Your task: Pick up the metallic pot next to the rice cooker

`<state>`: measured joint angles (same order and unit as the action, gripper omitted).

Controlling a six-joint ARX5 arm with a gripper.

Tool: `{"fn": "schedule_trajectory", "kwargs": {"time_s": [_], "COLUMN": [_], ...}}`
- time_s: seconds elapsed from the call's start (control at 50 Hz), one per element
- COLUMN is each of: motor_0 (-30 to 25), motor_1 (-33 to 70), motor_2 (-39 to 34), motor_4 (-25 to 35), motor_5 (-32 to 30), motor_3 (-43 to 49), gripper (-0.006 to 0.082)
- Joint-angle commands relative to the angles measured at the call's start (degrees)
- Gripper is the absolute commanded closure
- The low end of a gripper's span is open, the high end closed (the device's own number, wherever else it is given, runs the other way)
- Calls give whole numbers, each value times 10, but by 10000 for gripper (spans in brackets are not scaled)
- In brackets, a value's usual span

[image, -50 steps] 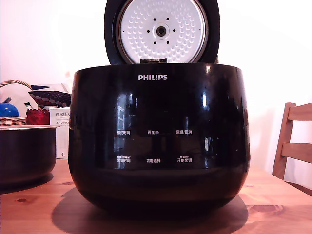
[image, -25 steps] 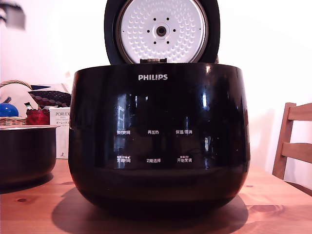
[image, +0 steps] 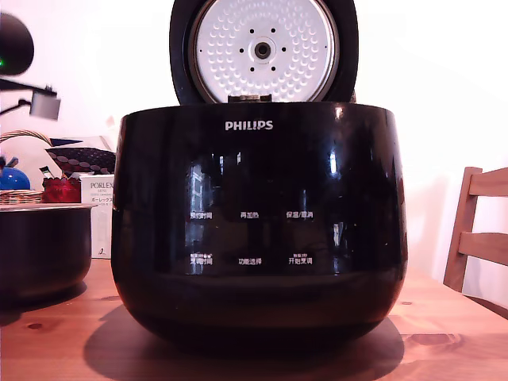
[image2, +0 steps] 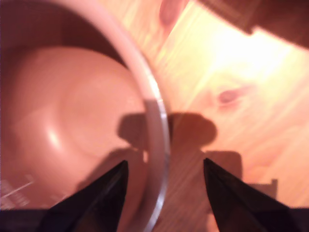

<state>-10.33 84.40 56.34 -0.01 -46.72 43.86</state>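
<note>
**Metallic pot on table, gripper above its rim**

Item 1: the metallic pot (image: 41, 250). Round, dark, handleless, thin pale rim. Stands on the wooden table (image: 444, 333) at the exterior view's left edge, just beside the rice cooker and partly cut off by the frame. In the wrist view its interior (image2: 72, 121) shows a smooth curved base with nothing in it.

Item 2: the rice cooker (image: 258, 230). Large glossy black body, white PHILIPS lettering, lid raised upright with dimpled silver plate (image: 262, 49) facing the camera. Its inside is hidden from both views.

Item 3: the gripper (image2: 164, 186). Jaws spread apart, holding nothing; one dark finger (image2: 104, 198) hangs over the pot's inside, the other over the table outside, so the rim (image2: 161, 140) runs between them (contact not evident). In the exterior view only a blurred dark part of the arm (image: 20, 59) shows, above the pot.

Item 4: background. A wicker basket (image: 24, 139) and a white box (image: 101, 214) behind the pot; a wooden chair (image: 480, 234) at the exterior view's right.
</note>
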Motion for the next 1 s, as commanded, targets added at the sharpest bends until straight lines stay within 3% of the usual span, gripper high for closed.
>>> {"fn": "schedule_trajectory", "kwargs": {"time_s": [0.0, 0.34, 0.66, 0.98], "motor_0": [1, 0, -5, -40], "motor_1": [8, 7, -1, -57], "motor_2": [0, 1, 9, 33], "motor_4": [9, 15, 9, -65], "motor_5": [-3, -3, -14, -17], "motor_3": [-5, -15, -8, 55], "gripper": [405, 795, 791, 791]}}
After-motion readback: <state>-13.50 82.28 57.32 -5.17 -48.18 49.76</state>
